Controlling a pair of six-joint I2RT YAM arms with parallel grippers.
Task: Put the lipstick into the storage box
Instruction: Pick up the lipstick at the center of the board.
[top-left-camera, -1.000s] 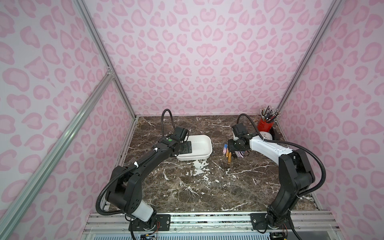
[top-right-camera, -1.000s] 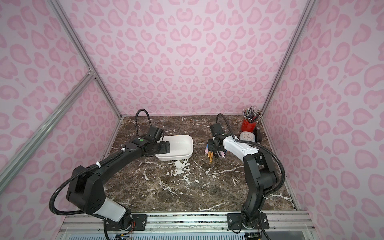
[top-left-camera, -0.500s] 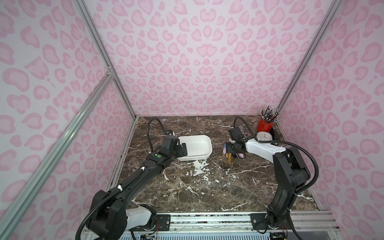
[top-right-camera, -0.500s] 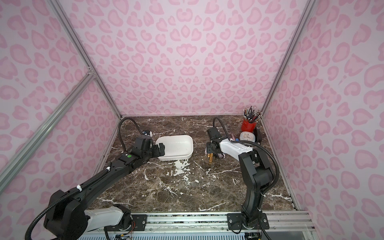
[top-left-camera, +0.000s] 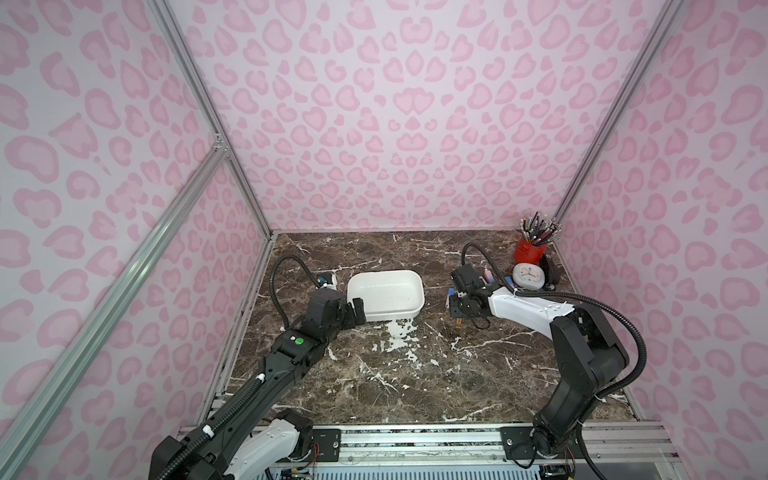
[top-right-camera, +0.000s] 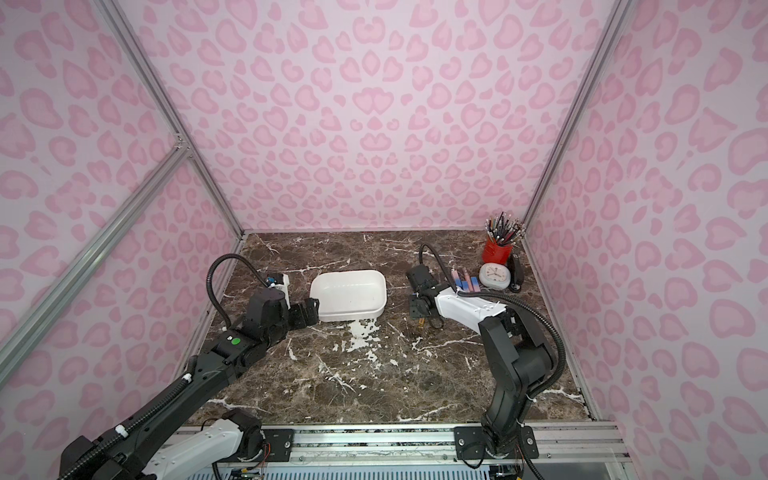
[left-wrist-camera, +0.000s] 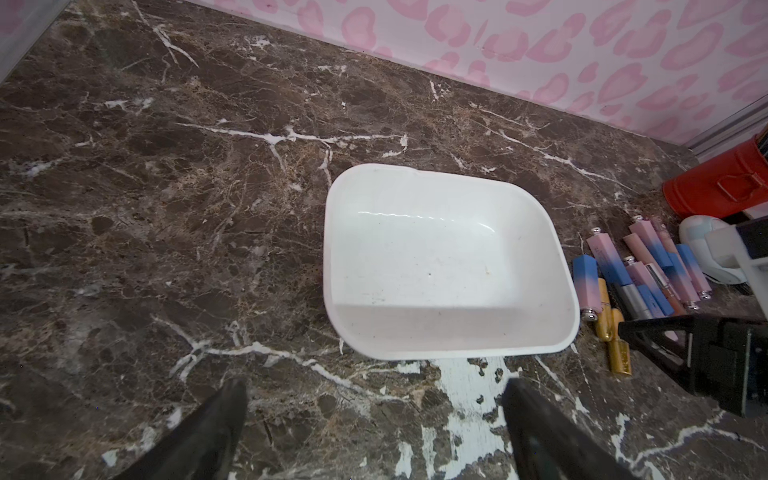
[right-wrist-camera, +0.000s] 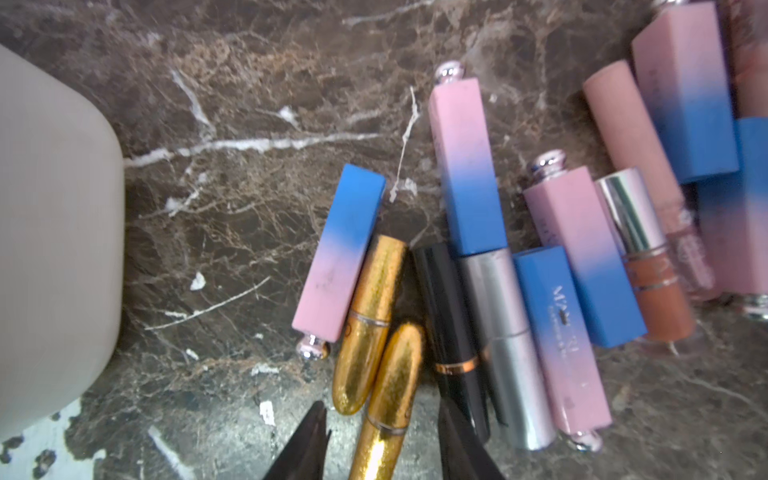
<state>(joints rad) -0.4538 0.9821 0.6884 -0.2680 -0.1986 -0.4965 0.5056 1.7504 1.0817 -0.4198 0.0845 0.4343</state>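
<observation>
A dark marble desk (top-left-camera: 415, 374) stands inside pink-patterned walls, seen from above. An empty white box (top-left-camera: 386, 291) sits near the middle of the desk. A cluster of lipsticks (left-wrist-camera: 640, 270) lies flat on the desk just beside the box, on the side toward the right arm. It has pink-and-blue square tubes, a silver one, a black one and two gold ones, packed side by side. None is in the box. The right pincer (right-wrist-camera: 382, 415) is low over this cluster, its jaws partly spread on either side of one gold lipstick (right-wrist-camera: 390, 386). A narrow gap shows on each side of the tube, though the close view is blurred. The left pincer (left-wrist-camera: 374, 436) hovers just off the box's opposite side, by a corner, jaws spread wide and holding nothing. Beyond the lipsticks, farther from the box, stand a white clock (top-left-camera: 528, 276) and a red cup (top-left-camera: 530, 249) of pens.
</observation>
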